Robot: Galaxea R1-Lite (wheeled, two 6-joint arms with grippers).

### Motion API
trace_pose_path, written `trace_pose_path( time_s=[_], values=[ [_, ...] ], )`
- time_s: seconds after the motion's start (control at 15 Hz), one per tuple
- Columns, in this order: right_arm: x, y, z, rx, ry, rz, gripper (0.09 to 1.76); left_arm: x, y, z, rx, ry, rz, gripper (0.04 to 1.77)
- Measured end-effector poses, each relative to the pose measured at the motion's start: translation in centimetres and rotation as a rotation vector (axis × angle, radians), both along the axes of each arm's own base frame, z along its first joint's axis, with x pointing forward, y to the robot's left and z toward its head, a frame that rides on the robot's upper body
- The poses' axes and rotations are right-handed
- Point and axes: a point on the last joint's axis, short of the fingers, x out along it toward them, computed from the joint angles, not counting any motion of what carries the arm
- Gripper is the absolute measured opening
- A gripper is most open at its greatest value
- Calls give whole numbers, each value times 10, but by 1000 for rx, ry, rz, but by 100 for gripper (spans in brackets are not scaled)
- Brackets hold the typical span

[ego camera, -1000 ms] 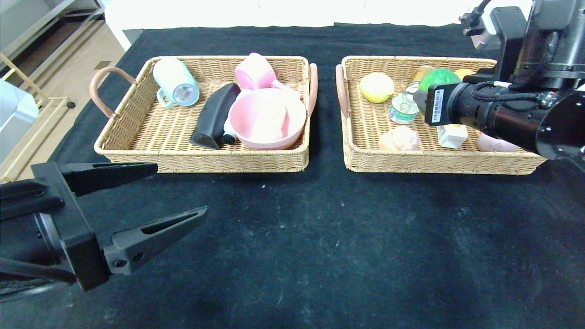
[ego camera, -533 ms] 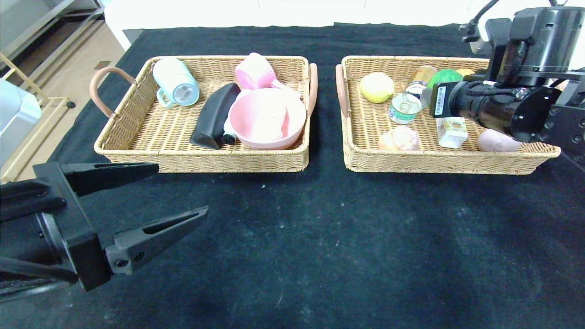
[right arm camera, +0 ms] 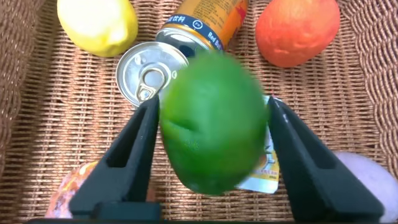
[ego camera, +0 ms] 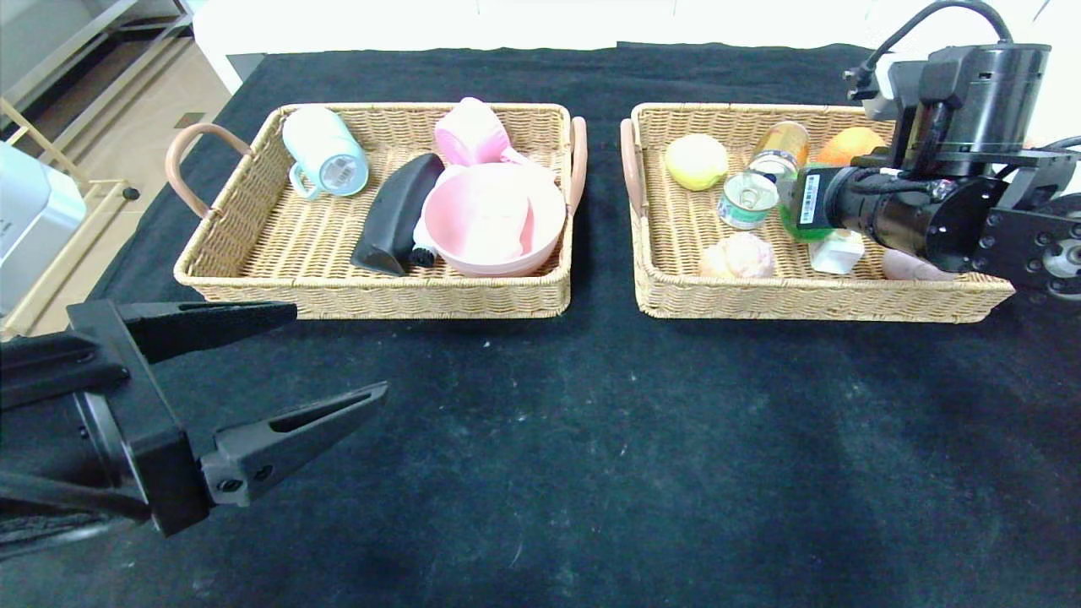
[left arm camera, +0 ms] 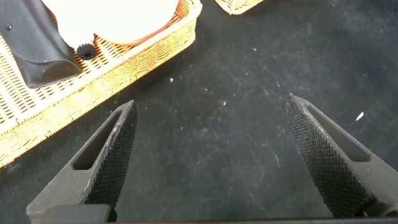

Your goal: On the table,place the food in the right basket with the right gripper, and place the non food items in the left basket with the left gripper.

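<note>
My right gripper (right arm camera: 212,102) hangs over the right basket (ego camera: 760,297) with its jaws wide. A green fruit (right arm camera: 211,121) sits between them, blurred, with a small gap to one finger; in the head view it (ego camera: 790,226) shows just below the wrist. The basket also holds a lemon (ego camera: 695,160), a closed tin (ego camera: 747,199), a drink can (ego camera: 779,139), an orange (ego camera: 849,143), a pale bun (ego camera: 739,255), a white carton (ego camera: 838,250) and a pink lump (ego camera: 908,268). My left gripper (ego camera: 336,350) is open and empty above the bare cloth at the front left.
The left basket (ego camera: 253,257) holds a pale mug (ego camera: 325,154), a black case (ego camera: 395,213), a pink bowl (ego camera: 494,218) and a pink cup (ego camera: 469,131). A black cloth (ego camera: 591,439) covers the table. Shelving stands off the table's left side.
My right arm has swung down and back over the right basket. The green fruit went from above the wrist to lower in the basket, uncovering the orange. The left arm has not moved.
</note>
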Motion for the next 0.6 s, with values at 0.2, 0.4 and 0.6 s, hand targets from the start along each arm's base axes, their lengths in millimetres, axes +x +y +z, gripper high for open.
trace_pose_path(
  time_s=[0.2,0.4,0.6],
  values=[
    [0,0,-2,-4,9,0,142,0,0,0,0,0,0,172],
    [-2,0,-3,-6,14,0,151,1,-1,-1,1,3,2,172],
    [-14,0,-3,-10,24,10,157,2,-1,-1,2,5,4,172]
  ],
)
